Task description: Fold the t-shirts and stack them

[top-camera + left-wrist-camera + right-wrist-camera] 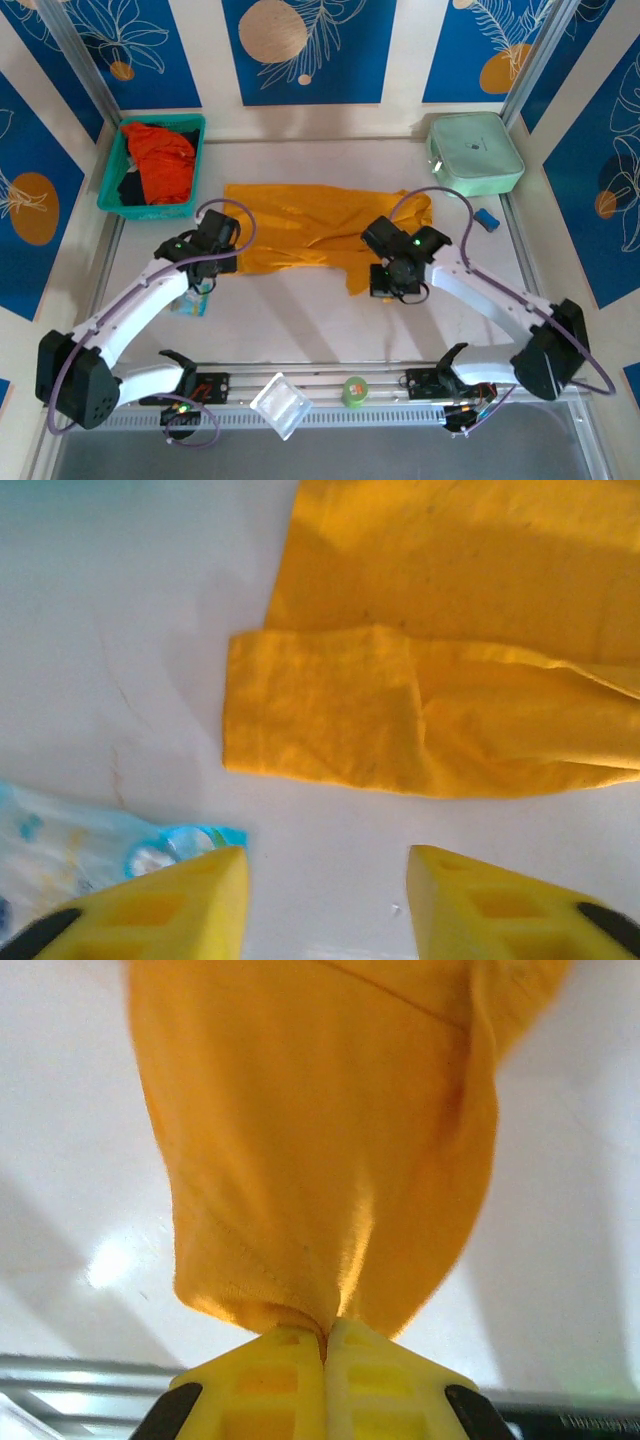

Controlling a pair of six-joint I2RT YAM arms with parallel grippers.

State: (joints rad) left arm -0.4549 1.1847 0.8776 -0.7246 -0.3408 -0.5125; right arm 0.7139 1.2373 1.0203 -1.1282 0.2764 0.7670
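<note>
While right fingers (290,1370) pinch the yellow shirt (320,1140), left fingers (180,900) gape near it.

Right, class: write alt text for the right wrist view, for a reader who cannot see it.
The right tool is shut on a bunched edge of the mustard-yellow t-shirt, which stretches away from its yellow fingers over the white table.

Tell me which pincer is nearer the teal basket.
Left. The left pincer sits in front of the basket; the right pincer, gripping the yellow t-shirt, is far to its right.
</note>
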